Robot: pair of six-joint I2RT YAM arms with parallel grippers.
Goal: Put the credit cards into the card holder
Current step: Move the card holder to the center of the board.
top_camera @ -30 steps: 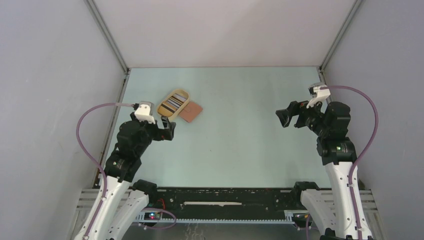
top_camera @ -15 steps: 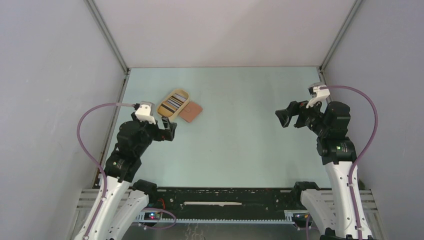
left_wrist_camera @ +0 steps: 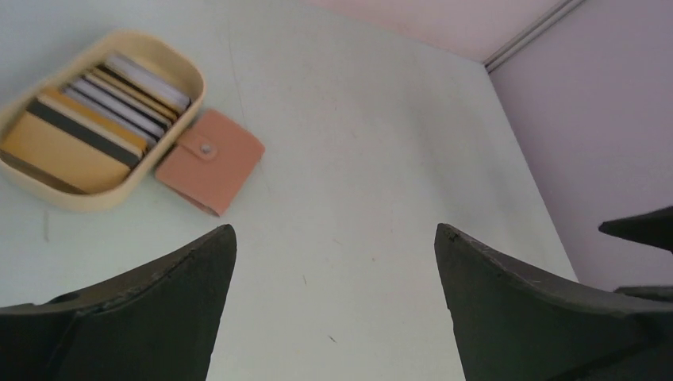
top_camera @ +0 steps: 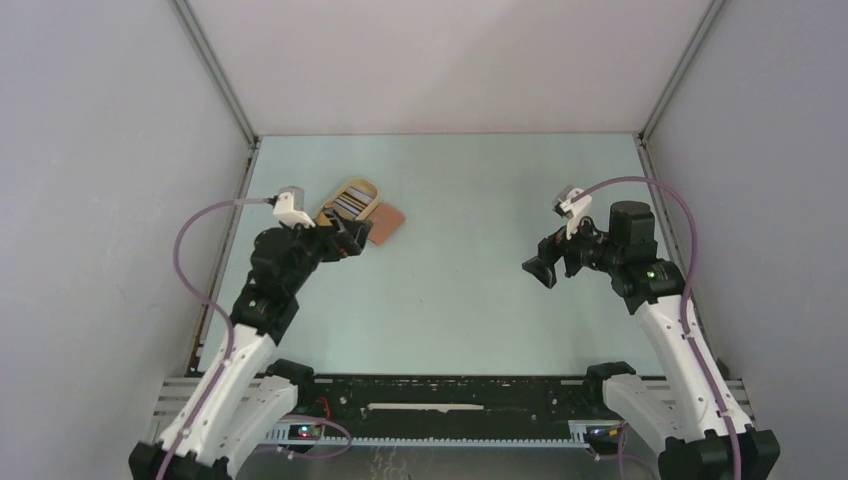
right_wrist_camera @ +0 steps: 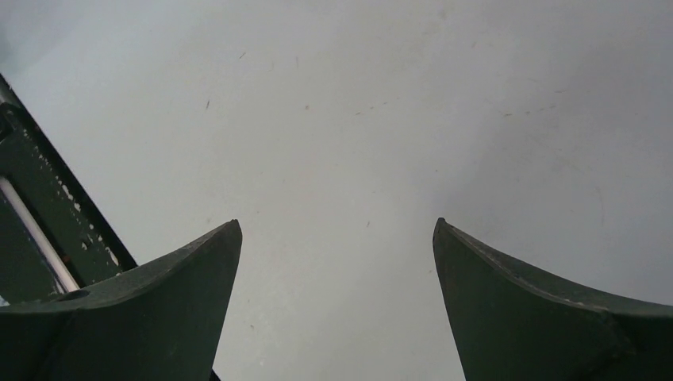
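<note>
The card holder [top_camera: 386,225], a small reddish-brown snap wallet, lies closed on the pale green table next to an oval tan tray [top_camera: 331,217]. In the left wrist view the card holder [left_wrist_camera: 210,160] touches the tray's rim [left_wrist_camera: 192,89], and several credit cards [left_wrist_camera: 95,119] stand stacked on edge inside the tray. My left gripper [top_camera: 352,238] hovers just in front of the tray and holder, open [left_wrist_camera: 333,230] and empty. My right gripper [top_camera: 540,270] hangs over the table's right half, open [right_wrist_camera: 337,226] with only bare table between its fingers.
Grey walls close in the table on three sides, with metal frame posts [top_camera: 214,75] in the back corners. A black rail [top_camera: 450,395] runs along the near edge between the arm bases and shows in the right wrist view's left [right_wrist_camera: 40,214].
The left arm has reached forward, bringing its gripper closer to the tray and card holder. The right arm has swung left and toward the near edge. Both grippers stayed open.
</note>
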